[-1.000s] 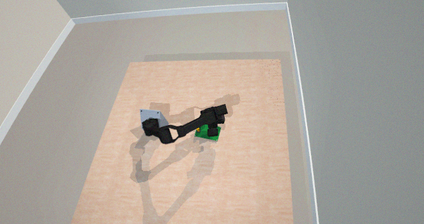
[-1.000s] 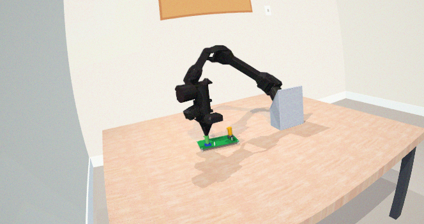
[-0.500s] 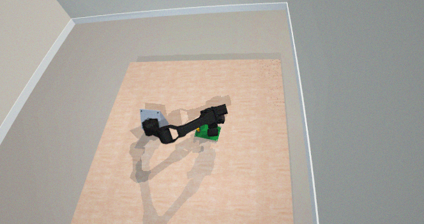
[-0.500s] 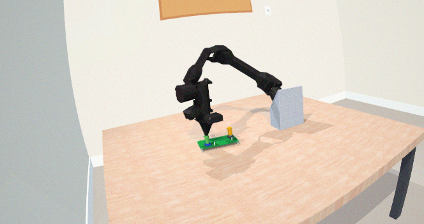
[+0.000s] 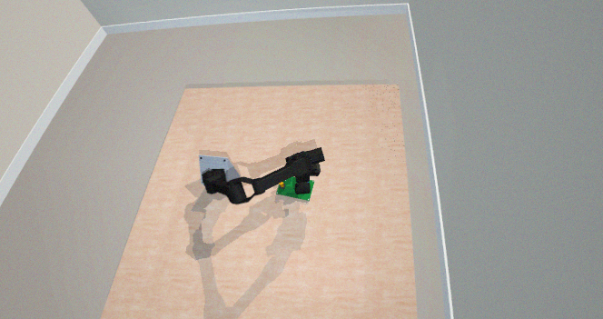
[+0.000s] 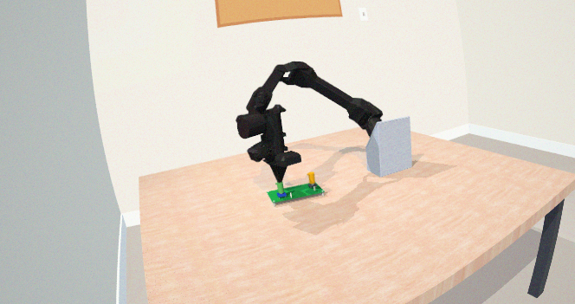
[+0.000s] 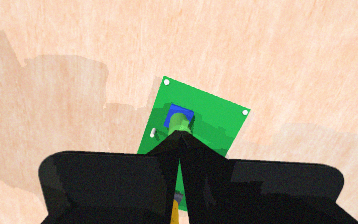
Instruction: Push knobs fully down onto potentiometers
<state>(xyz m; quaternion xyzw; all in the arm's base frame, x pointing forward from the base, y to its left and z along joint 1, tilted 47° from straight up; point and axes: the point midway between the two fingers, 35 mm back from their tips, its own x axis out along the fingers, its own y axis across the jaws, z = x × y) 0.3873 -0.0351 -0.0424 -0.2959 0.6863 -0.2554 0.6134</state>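
The green circuit board [image 5: 291,194] [image 6: 299,190] [image 7: 206,107] stands low on the table. A light green knob [image 6: 281,188] [image 7: 180,121] stands upright over a blue potentiometer [image 6: 281,195] [image 7: 182,109] near one end. An orange knob [image 5: 281,184] [image 6: 311,178] [image 7: 174,214] stands upright over a dark potentiometer at the other end. My gripper [image 6: 280,182] [image 7: 179,136] points down, shut with nothing between the fingers. Its tips are at the top of the light green knob and seem to touch it. Whether a gap remains under either knob is too small to tell.
A grey block [image 5: 213,163] [image 6: 395,146] stands beside the arm's base on the wooden table [image 5: 354,252] [image 6: 216,240]. Small pale posts rise from the board, one of them [image 7: 153,132] close to the light green knob. The arm's shadows fall across the table.
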